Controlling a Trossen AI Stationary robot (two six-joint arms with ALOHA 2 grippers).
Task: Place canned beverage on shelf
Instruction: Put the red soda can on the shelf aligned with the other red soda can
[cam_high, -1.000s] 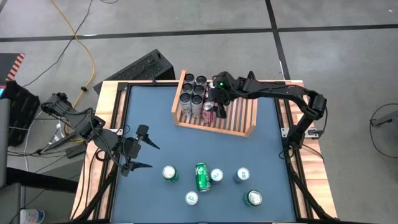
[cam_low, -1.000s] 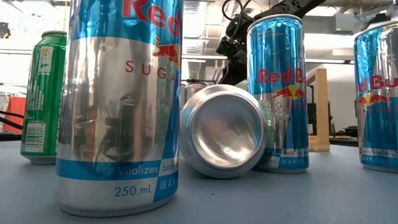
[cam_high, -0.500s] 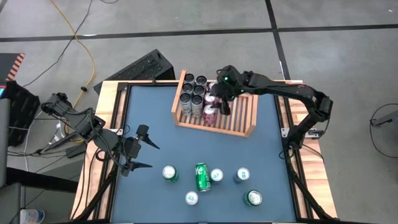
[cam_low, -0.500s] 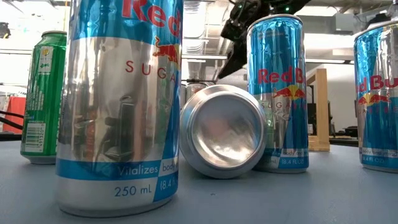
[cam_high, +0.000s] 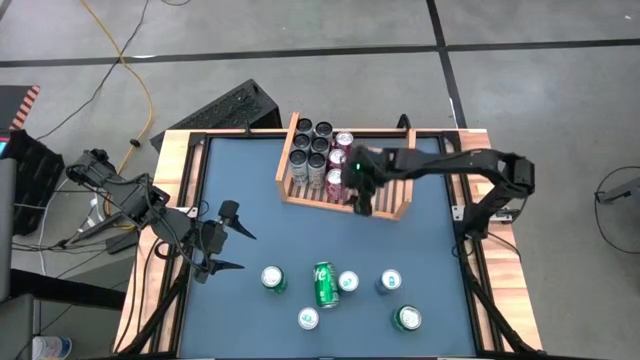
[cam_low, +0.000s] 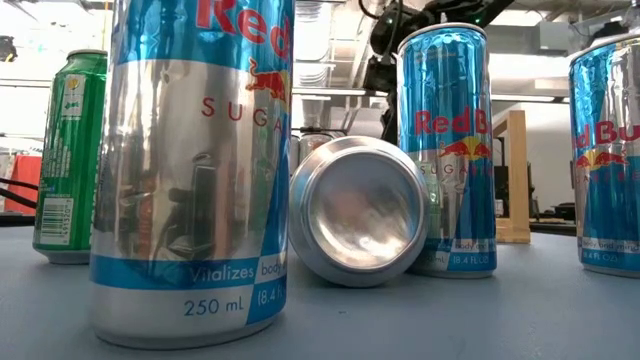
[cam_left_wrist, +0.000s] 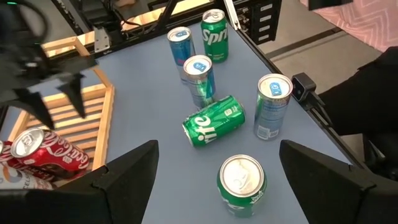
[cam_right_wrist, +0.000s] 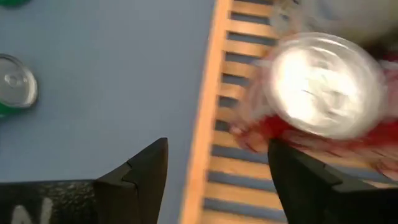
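The right gripper (cam_high: 362, 200) hangs open and empty over the shelf's (cam_high: 385, 212) front rim, just beside the red can (cam_high: 337, 180) standing inside. It should lift clear without nudging it. The left gripper (cam_high: 236, 243) waits open.

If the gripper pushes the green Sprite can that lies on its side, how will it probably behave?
The Sprite can lies on its round side, so it will probably roll. The upright blue can stands right beside it and may stop it or tip. Its smooth metal wall looks slippery.
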